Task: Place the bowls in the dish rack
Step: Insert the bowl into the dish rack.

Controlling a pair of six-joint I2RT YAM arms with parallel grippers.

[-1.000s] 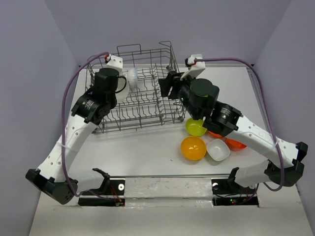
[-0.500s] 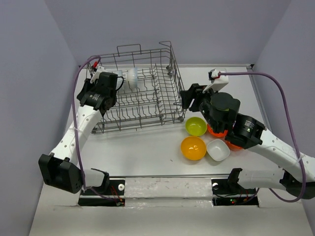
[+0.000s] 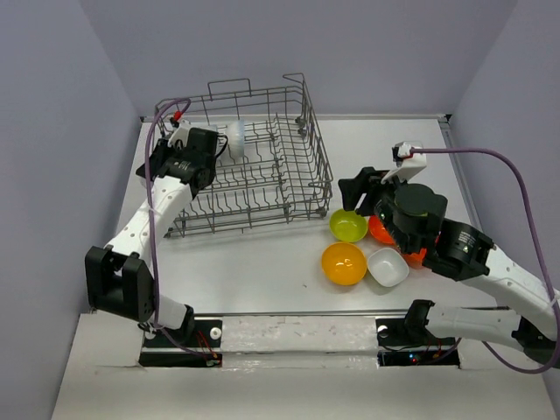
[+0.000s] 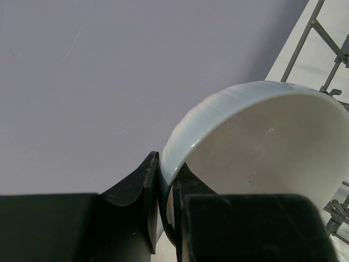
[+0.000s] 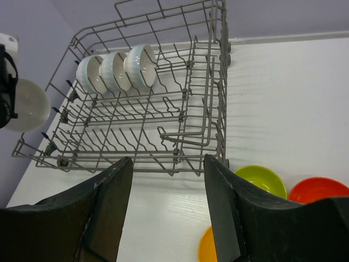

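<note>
Seen from above, 2 white robot arms reach out over a pale surface (image 3: 254,271). The left arm stretches from the near left edge away to the far left, and its left claw (image 4: 165,185) is clenched on the rim of 1 white bowl (image 4: 256,158), with 1 finger inside the rim and 1 outside. That bowl is tipped onto its side at the left end of the dish rack (image 3: 306,149), level with the top wires; whether it is inside the left wall or just outside it cannot be told. The right arm bends in from the near right, and its right claw (image 5: 167,158) is released, with its jaws wide apart and nothing between them, aimed left toward the rack's right end. The rack is 1 grey wire basket at the far left of centre, its longer side running roughly left to right. Inside it, at the far left, 3 white bowls (image 5: 114,71) stand on edge, touching, in a row that runs left to right. On the surface to the right of the rack, 5 bowls sit close together with their openings up: 1 lime green bowl (image 3: 348,225), 1 orange-yellow bowl (image 3: 343,263), 1 squarish white bowl (image 3: 387,266) and 2 red-orange bowls (image 3: 379,230), both partly hidden under the right arm. That makes 9 bowls in all.
</note>
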